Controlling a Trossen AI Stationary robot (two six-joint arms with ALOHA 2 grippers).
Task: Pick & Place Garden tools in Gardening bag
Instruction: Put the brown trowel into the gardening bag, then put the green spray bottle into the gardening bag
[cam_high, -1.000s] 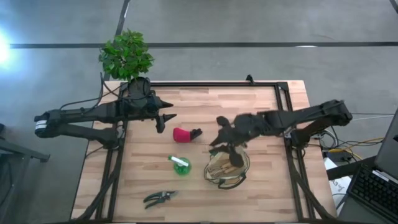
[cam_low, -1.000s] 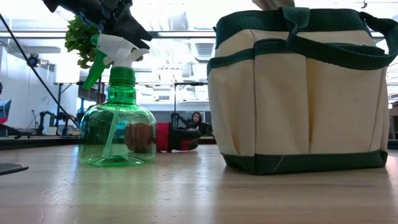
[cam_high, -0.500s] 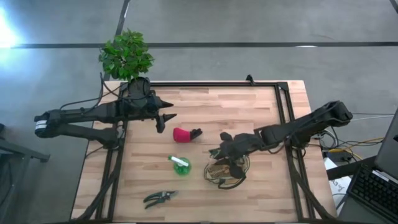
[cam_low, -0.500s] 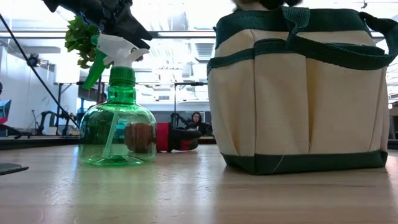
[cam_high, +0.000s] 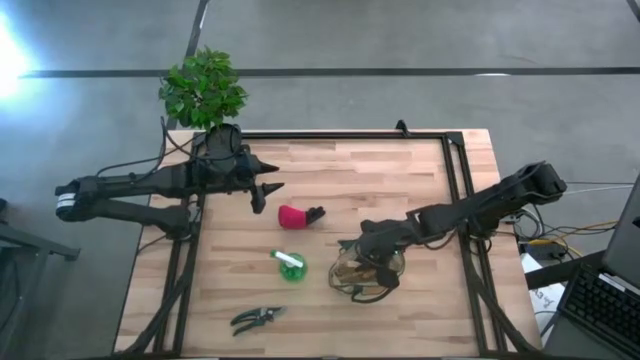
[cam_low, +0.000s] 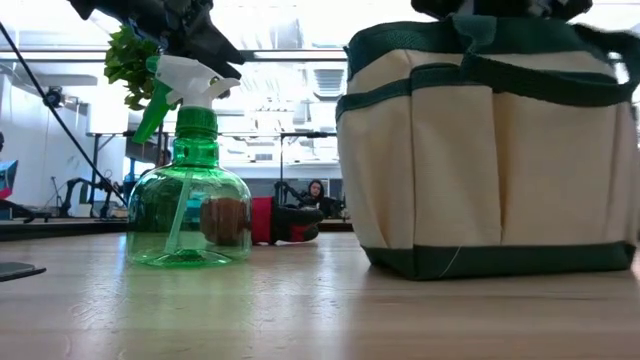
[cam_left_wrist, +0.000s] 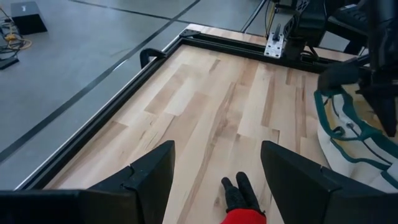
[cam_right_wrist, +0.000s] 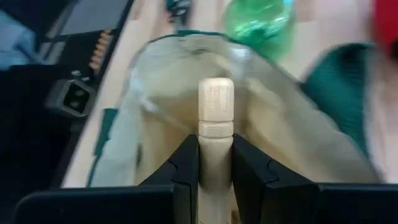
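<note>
- A green spray bottle (cam_high: 291, 266), a red-and-black tool (cam_high: 296, 216) and dark pruning shears (cam_high: 256, 318) lie on the bench (cam_high: 380, 180) away from the right fingers (cam_right_wrist: 214, 163)
- Those fingers clamp a wooden tool handle (cam_right_wrist: 216, 124), lowered into the tan gardening bag (cam_high: 365, 268) directly beneath them
- The left fingers (cam_left_wrist: 214, 171) hang wide apart, empty, high above the bench

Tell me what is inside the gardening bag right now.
The right gripper holds a wooden tool handle over the gardening bag's open mouth. The tool's lower end and anything deeper are hidden.
</note>
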